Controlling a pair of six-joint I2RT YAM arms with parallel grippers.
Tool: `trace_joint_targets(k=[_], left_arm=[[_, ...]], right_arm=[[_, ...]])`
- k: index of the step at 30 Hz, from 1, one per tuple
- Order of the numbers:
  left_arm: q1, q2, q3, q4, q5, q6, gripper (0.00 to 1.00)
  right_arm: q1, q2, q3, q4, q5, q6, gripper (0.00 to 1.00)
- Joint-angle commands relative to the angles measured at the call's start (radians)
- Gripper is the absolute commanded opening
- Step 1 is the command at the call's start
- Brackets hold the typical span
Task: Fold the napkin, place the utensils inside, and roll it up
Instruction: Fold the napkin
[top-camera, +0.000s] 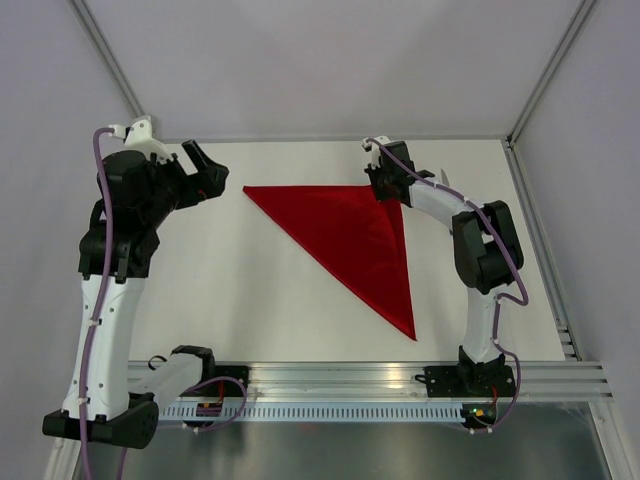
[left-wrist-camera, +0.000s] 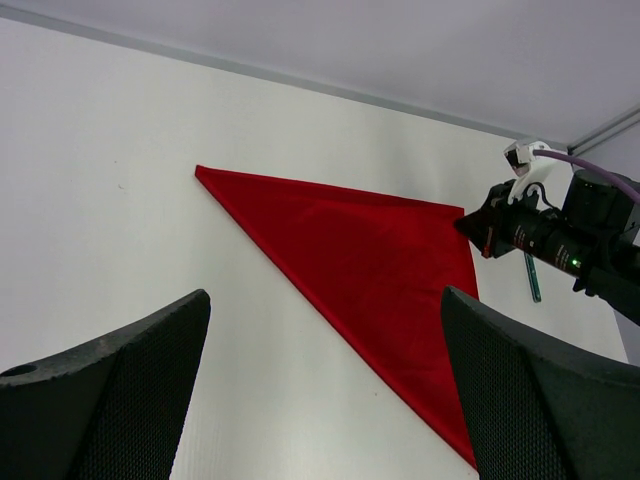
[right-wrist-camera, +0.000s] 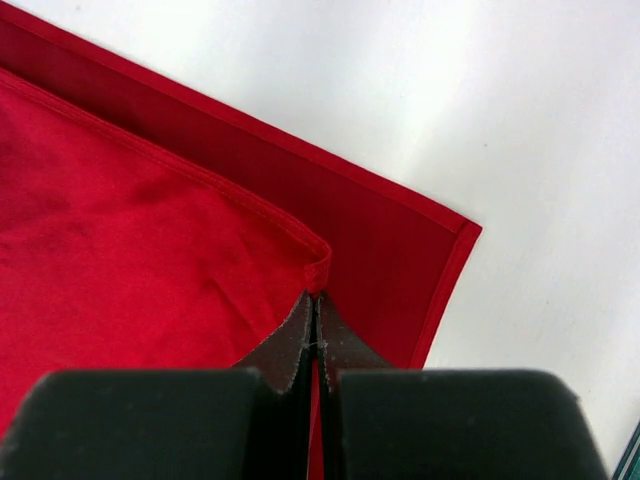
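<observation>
The napkin (top-camera: 355, 235) lies on the table (top-camera: 250, 300) as a triangle, right claw (right-wrist-camera: 316, 305) clenched on its top-layer corner (just short of the lower one). Best drag it flush before letting go; left claw (top-camera: 205, 172) hangs released nearby.

Thin, matt red cloth with a fine weave and a stitched hem: the napkin (top-camera: 365, 235) lies on a smooth white surface (top-camera: 250, 300) with a faint sheen. The fingers (left-wrist-camera: 120, 400) of the left gripper (left-wrist-camera: 322, 292) are black, with a fine mesh-like grain. The right gripper (right-wrist-camera: 316, 305) has matt black fingers (right-wrist-camera: 150, 420), their pads rough and scuffed at the tips. The near rail (top-camera: 350, 378) is ribbed, brushed metal.
</observation>
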Motion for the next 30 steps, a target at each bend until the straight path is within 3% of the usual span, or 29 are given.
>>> trace_joint_targets(k=[1,30], left_arm=[[0.002,0.003,-0.004,0.035,0.033,-0.031,1.0],[0.002,0.019,-0.027,0.057,0.048,-0.029,1.0]], right_arm=[[-0.015,0.013,0.033,0.021,0.011,0.016,0.0],[-0.076,0.048,0.066,0.018,0.001,0.038,0.0]])
